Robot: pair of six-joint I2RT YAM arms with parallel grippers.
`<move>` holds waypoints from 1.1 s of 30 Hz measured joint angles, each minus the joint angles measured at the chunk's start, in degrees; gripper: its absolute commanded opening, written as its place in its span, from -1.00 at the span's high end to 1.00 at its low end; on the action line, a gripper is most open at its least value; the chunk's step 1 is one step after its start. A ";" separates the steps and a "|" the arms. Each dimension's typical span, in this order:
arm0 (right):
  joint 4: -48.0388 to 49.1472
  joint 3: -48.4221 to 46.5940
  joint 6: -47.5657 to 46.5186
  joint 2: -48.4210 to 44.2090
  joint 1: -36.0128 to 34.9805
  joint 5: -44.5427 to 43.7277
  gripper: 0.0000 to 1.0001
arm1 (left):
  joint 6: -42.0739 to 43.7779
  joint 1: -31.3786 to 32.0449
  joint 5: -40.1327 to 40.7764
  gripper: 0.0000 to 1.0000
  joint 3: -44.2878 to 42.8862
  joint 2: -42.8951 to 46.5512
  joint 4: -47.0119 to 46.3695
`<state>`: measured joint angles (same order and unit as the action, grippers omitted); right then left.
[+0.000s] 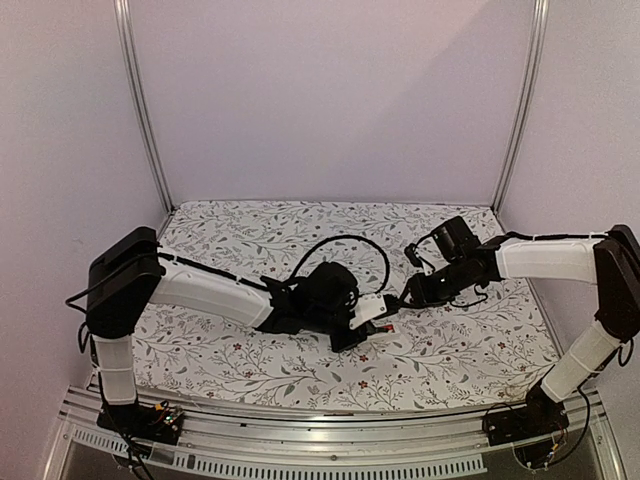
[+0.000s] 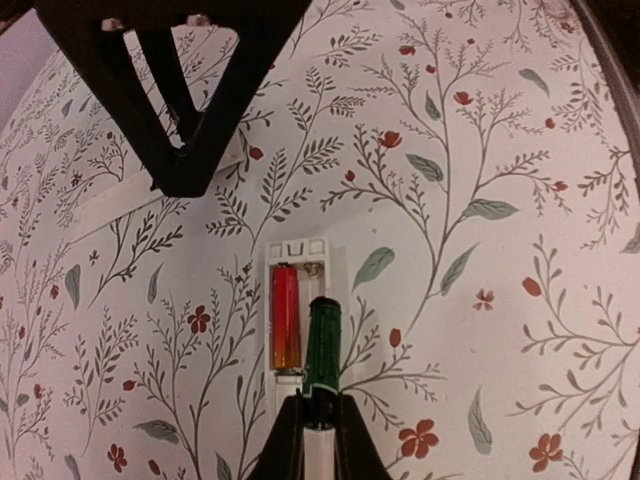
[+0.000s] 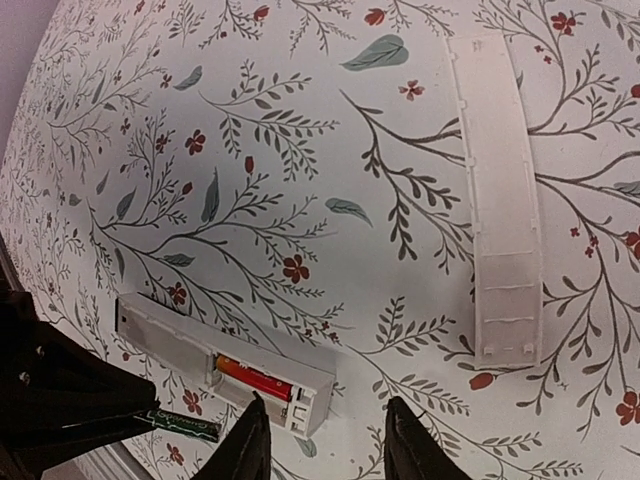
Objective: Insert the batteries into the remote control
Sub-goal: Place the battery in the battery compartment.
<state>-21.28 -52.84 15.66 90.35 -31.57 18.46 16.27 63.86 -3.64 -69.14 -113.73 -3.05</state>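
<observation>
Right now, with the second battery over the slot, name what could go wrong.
The dark green battery, gripped only at one end by the left pincer, could pivot or wedge against the red-orange battery already seated in the remote control. The right pincer stands open near the remote's end, apparently not clamping it, so a push might slide it.

Soft, even, pinkish light; fisheye distortion in both wrist views.
</observation>
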 measured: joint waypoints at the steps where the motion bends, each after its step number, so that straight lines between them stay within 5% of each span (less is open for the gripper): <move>1: 0.11 0.02 0.02 0.17 -0.02 0.00 0.24 | 0.02 0.00 0.02 1.00 -0.87 -0.81 0.37; 19: 1.51 2.43 0.26 0.57 -0.02 1.57 0.25 | 0.63 0.00 2.84 1.00 -9.18 -7.13 8.11; 29: 2.16 3.17 0.79 1.01 0.00 4.15 0.43 | 1.51 0.04 2.73 1.00 -10.64 -8.31 8.22; 33: 2.58 3.87 1.44 1.46 -0.02 5.92 0.44 | 1.53 0.07 1.84 0.83 -10.88 -8.55 8.22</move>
<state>-18.70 -48.97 17.10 91.81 -31.59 24.38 17.80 63.92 -1.80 -80.03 -122.28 5.17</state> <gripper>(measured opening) 0.282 0.065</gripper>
